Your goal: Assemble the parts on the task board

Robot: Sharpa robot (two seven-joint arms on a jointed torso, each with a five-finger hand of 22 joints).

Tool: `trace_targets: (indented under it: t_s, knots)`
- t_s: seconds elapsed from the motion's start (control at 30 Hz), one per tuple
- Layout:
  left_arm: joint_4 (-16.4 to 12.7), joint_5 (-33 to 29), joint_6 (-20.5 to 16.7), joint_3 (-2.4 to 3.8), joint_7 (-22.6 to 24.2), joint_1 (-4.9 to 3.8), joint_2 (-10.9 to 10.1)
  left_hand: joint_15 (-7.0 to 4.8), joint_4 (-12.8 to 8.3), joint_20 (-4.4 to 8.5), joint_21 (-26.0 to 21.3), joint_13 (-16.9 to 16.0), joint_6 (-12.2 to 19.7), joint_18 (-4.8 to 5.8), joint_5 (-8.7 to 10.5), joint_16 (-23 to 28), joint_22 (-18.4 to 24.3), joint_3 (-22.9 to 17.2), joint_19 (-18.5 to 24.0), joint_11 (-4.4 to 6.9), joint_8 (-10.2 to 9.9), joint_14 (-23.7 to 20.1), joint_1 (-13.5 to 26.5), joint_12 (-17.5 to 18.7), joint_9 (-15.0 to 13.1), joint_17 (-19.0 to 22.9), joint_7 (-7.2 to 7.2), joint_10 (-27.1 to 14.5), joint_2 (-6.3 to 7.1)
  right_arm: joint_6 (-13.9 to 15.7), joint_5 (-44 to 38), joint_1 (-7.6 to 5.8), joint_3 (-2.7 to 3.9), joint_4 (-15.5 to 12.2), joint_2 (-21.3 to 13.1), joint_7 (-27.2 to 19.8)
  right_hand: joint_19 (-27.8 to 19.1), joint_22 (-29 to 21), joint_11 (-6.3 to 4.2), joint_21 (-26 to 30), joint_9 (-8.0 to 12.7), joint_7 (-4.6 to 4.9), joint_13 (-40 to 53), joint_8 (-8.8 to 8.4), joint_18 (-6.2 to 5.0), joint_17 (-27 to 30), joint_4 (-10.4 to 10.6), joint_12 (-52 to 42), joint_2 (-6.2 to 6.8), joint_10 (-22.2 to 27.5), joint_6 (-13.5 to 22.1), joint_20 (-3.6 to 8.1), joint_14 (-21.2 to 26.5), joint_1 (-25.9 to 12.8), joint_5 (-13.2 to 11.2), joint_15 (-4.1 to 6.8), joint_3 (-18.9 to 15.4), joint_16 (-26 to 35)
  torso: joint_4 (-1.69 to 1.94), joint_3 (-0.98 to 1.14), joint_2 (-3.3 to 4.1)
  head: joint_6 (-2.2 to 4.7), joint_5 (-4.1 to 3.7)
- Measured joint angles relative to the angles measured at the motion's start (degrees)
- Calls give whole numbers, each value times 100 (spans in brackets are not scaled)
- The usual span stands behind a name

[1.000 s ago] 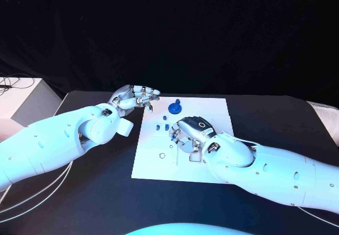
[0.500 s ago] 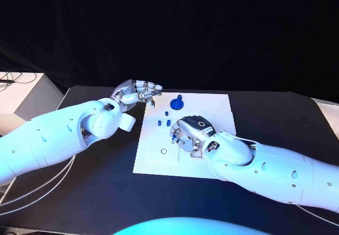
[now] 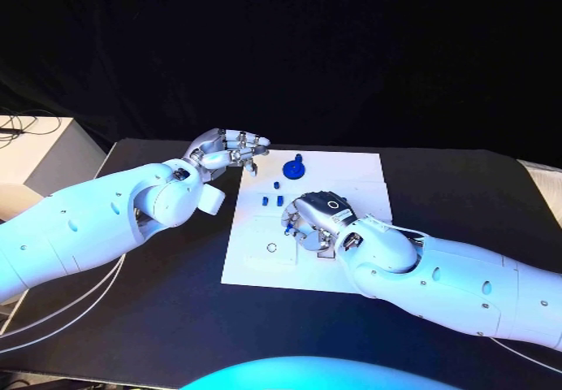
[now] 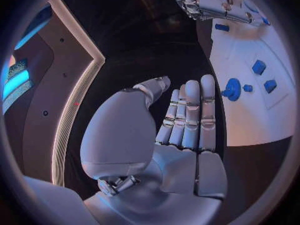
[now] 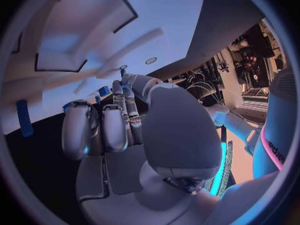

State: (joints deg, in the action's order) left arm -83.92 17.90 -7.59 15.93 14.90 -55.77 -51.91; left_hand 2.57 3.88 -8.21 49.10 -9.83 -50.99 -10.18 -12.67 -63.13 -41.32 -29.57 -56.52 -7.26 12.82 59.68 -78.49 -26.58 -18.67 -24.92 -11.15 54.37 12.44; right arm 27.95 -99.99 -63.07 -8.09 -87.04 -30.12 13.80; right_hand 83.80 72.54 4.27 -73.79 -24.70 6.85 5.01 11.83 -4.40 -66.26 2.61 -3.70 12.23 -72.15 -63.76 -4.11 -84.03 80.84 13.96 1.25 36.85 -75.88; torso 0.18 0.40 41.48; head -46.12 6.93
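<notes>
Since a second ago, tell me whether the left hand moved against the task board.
No. The left hand still hovers by the task board's far left corner; only the camera shifted.

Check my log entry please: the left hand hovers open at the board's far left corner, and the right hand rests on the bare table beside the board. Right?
Not quite: in the head view the right hand is over the white task board itself, not the bare table. The left hand is open at the far left corner.

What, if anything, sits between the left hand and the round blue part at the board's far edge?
Nothing visible. The left hand hovers open off the task board's far left corner, and only bare board lies between it and the round blue part.
</notes>
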Motion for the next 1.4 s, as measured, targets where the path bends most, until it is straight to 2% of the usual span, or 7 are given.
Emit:
trace_targets:
  t_s: [0.6, 0.97, 1.4]
  knots:
    - [4, -2, 2, 0, -11, 0, 2, 0, 16, 0, 0, -1, 0, 0, 0, 0, 1, 16, 0, -21, 0, 0, 0, 0, -1, 6, 0, -21, 0, -103, -12, -3, -7, 81, 60, -7, 0, -16, 19, 0, -16, -9, 0, 33, 0, 23, -16, 1, -2, -19, 11, 0, 0, -46, -12, 0, 16, 0, 2, -1, 0, -46, 13]
    - [13, -3, 4, 0, -19, 1, 0, 0, 15, 0, 0, -1, 0, 0, 0, 0, 1, 15, 1, -21, 0, 0, 0, 0, -1, 6, 0, -21, 0, -126, -26, 2, -21, 40, 22, -6, 0, -16, 19, 0, -15, -9, 33, 34, 0, 23, -16, 7, -3, -19, 12, 0, 0, -44, 14, 0, 15, 0, 2, -1, 1, -71, 24]
    - [33, -4, 6, 0, -29, 1, 2, 0, 15, 0, 0, -1, 0, 0, 0, 0, 1, 15, 1, -21, 0, 0, 0, 0, -1, 5, 0, -20, 0, 37, -149, 43, -37, -99, -64, 62, 0, -16, 19, 0, -16, 6, 33, 31, 0, 23, -32, 25, -17, -19, -4, 0, 0, -30, 13, 0, 31, 0, -1, 2, -5, -62, 31]
